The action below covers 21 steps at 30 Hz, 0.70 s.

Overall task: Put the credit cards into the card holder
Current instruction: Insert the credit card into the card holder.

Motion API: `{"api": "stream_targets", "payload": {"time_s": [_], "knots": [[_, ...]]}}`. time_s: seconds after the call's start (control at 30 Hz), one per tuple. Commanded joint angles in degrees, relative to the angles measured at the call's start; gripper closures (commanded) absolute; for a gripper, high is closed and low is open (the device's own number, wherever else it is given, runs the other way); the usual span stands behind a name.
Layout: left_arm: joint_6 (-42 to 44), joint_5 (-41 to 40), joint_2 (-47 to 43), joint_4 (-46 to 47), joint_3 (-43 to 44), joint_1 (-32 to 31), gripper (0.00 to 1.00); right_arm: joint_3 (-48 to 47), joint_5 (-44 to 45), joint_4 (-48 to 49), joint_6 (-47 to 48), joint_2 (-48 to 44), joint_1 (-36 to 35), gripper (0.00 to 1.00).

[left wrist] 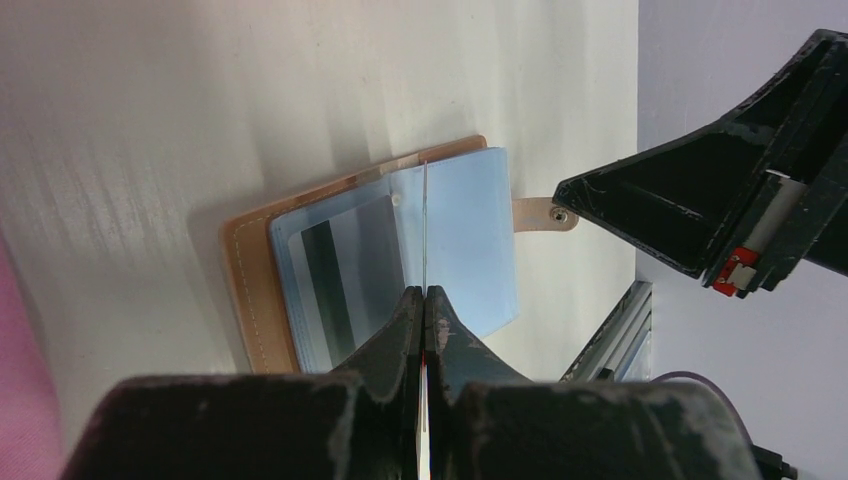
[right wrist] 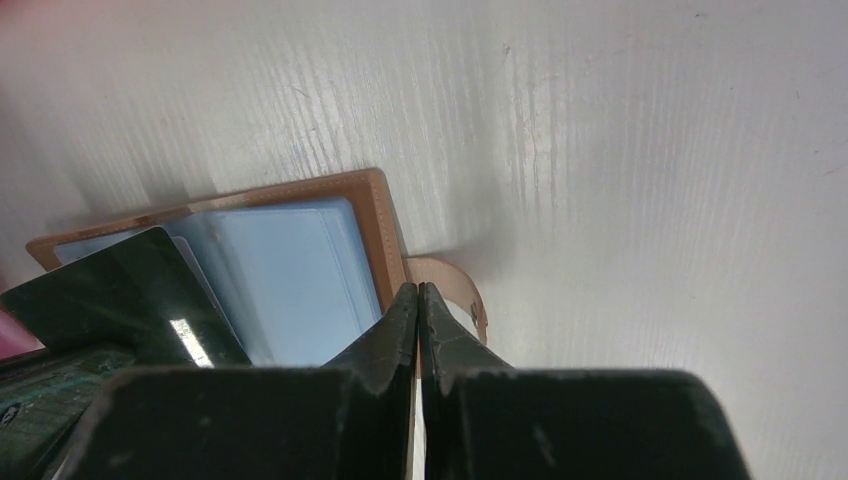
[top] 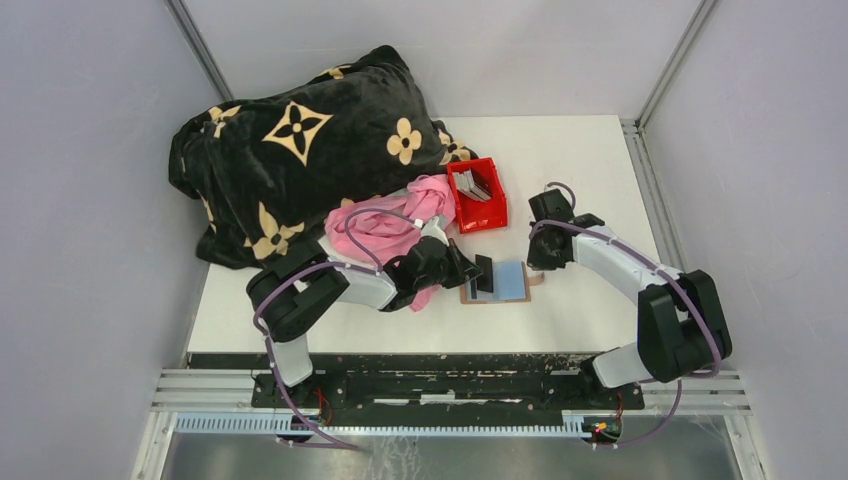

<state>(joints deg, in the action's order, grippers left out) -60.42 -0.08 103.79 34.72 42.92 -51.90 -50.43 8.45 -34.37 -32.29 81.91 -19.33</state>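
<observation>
The white counter (top: 570, 160) carries the most bulk at its far left: a black blanket (top: 300, 150) with cream flowers, and a pink cloth (top: 380, 225) spilling from it. Just right of the cloth stands the red bin (top: 485, 220), with several spare credit cards (top: 475, 185) upright inside.

Nearer the arms, between the two tools, the brown card holder (top: 510, 283) lies open on the counter, its pale blue sleeves facing up. One striped card (left wrist: 340, 265) already sits in a left-hand sleeve.

We judge the step in hand to be inserting a card. The left tool (left wrist: 425, 295) is clenched on a dark card (right wrist: 130, 295), held on edge just above the open sleeves. Next, we think, that card's lower edge must find a sleeve mouth and slide in flat while the holder is kept from shifting.

The right tool (right wrist: 418, 292) is closed, its tips at the snap tab (left wrist: 540, 213) on the holder's right edge. We cannot tell whether it pinches the tab or only presses it down.
</observation>
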Motion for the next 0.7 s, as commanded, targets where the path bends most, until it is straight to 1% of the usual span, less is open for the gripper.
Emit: {"api": "stream_targets", "payload": {"time_s": [0.0,0.2,0.67], "knots": [[-2.6,-1.7,0.8,5.1,1.5,-0.5,0.97,-1.5,0.0,2.5,-1.2,1.8,0.0,0.97],[-3.9,-2.1,2.3,7.2,1.6,-0.9,0.97,-0.5,0.1,3.7,-1.4,3.4,0.0,0.99],[-5.3,-6.5,3.4,6.2,1.3,-3.3,0.97,0.9,0.8,5.4,-1.6,6.1,0.0,0.99]]}}
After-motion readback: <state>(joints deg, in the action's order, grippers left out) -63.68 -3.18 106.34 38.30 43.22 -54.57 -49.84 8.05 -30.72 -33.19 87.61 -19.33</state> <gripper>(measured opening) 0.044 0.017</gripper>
